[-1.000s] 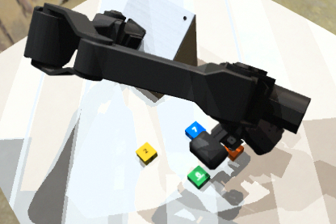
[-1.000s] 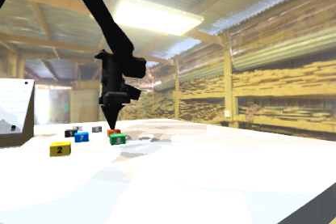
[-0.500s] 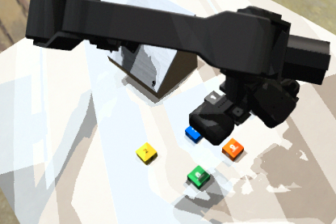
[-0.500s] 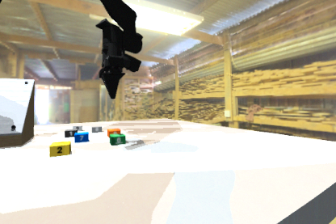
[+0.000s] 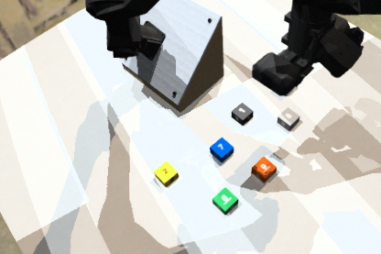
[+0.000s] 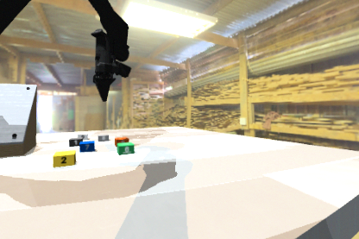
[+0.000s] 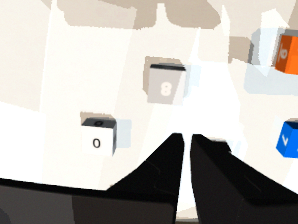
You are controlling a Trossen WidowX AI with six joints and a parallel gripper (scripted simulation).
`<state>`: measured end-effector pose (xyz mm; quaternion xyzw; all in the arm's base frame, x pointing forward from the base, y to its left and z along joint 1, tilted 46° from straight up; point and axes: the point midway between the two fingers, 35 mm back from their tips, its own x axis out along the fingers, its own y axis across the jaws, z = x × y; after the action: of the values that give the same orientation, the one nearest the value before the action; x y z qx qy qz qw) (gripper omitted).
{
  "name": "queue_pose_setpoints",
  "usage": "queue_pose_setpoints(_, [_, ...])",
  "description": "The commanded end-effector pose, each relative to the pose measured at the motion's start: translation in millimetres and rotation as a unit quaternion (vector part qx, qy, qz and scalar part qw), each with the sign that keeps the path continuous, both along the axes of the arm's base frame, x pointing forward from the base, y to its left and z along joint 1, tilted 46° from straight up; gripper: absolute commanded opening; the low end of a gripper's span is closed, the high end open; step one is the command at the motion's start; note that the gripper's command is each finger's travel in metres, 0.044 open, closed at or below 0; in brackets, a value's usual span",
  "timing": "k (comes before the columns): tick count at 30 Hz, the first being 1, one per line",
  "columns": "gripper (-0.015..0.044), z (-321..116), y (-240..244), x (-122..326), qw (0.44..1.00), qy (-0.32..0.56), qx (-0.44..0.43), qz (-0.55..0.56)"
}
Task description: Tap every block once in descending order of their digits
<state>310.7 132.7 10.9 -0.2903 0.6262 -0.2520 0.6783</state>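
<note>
My gripper [image 6: 104, 99] [image 7: 185, 143] is shut and empty, high above the table. In the wrist view the pale grey block 8 [image 5: 288, 119] [image 6: 103, 138] [image 7: 166, 92] lies just beyond the tips. The white block 0 [image 6: 83, 136] [image 7: 97, 140] is to its left, hidden in the top view. The orange block 9 [image 5: 264, 169] [image 6: 122, 141] [image 7: 288, 54] and blue block 7 [image 5: 222, 149] [image 6: 87, 146] [image 7: 288, 140] show at the wrist view's right edge. The black block 1 [image 5: 242, 114] [image 6: 75, 142], green block 6 [image 5: 225, 200] [image 6: 125, 147] and yellow block 2 [image 5: 166, 173] [image 6: 64, 159] stand apart.
A wedge-shaped box [image 5: 201, 66] [image 6: 17, 118] with a sloped metallic face stands beside the blocks, near the arm's base. The arm crosses the top of the top view. Patchy shadows lie across the pale table [image 5: 41, 138] [image 6: 224, 160].
</note>
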Motion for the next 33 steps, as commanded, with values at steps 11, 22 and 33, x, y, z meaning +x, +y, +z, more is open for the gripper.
queue_pose_setpoints(11, [0.002, -64.5, -52.5, 5.3, 1.0, -0.009, 0.002, -0.012])
queue_pose_setpoints(22, [0.002, -70.7, -58.6, 6.3, 1.0, -0.009, 0.002, -0.012])
queue_pose_setpoints(33, [0.002, -82.9, -71.2, 7.7, 1.0, -0.01, 0.001, -0.012])
